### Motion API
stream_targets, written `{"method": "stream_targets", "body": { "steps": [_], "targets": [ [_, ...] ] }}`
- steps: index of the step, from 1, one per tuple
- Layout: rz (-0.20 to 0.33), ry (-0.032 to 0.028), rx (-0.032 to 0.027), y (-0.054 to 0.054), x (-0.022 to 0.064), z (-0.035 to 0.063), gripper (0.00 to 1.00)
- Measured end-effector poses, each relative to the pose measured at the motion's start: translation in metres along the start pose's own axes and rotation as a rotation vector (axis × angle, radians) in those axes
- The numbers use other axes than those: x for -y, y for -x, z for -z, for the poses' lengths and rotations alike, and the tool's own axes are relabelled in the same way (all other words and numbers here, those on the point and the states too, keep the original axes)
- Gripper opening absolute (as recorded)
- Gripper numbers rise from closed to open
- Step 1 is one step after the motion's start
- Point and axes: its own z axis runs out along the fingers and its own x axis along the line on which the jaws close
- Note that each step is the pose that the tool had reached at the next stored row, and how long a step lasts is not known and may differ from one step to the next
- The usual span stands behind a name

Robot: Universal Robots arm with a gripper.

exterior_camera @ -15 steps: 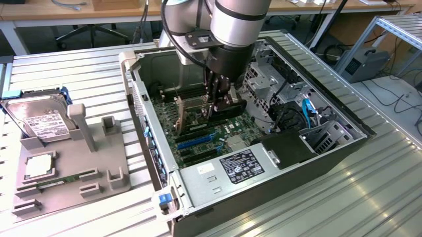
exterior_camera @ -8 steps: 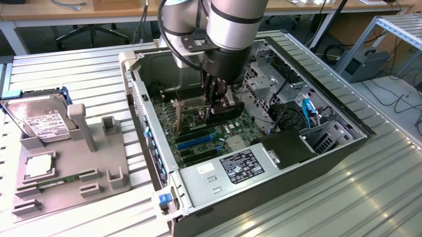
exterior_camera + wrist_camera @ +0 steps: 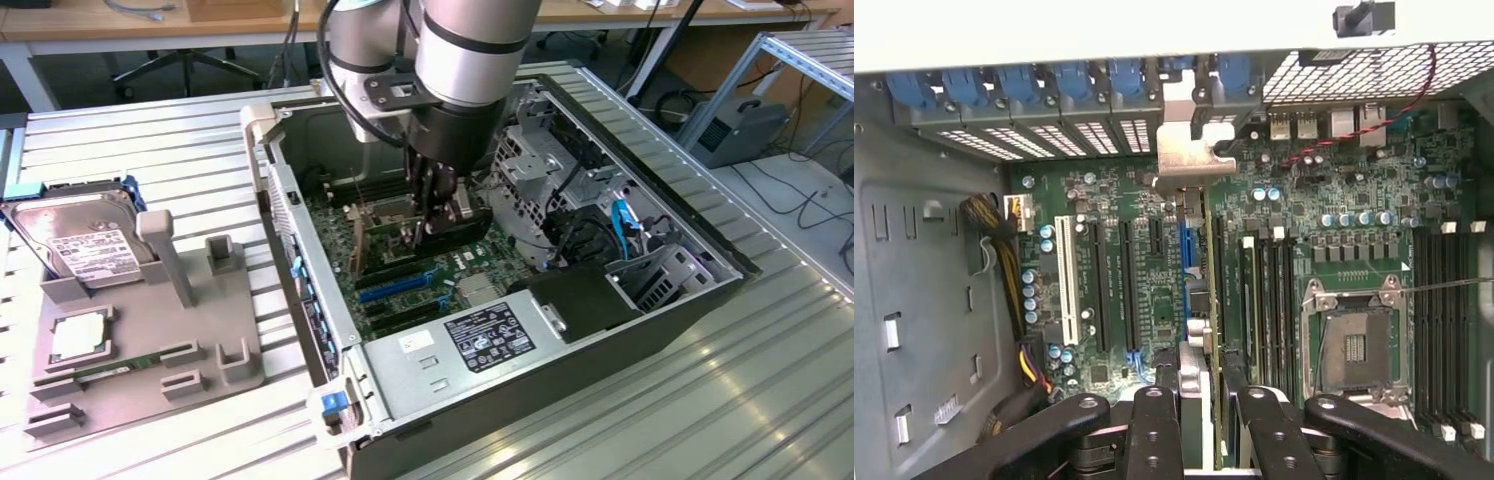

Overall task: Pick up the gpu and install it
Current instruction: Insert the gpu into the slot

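My hand (image 3: 1199, 400) grips the gpu (image 3: 1197, 260) on its edge, down over a slot in the computer case (image 3: 534, 400); not pushed in yet

A ribbed metal table (image 3: 160, 140) carries an open computer case (image 3: 534, 400) and a grey parts holder (image 3: 147, 330).

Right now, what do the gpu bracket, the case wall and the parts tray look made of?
gpu bracket: bare metal, silvery and dull, bent sheet.
Case wall: grey sheet metal, matte, with stamped slots.
Parts tray: probably plastic, flat grey with thick moulded blocks.
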Motion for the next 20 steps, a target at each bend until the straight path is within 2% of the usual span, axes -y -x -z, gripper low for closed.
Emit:
{"method": "stream_targets", "body": {
  "steps": [12, 20],
  "targets": [
    [0.000, -0.0001, -0.0019, -0.002, -0.0059, -0.0097, 0.27],
    [0.000, -0.0001, -0.0020, -0.003, -0.0178, -0.0188, 0.27]
  ]
}}
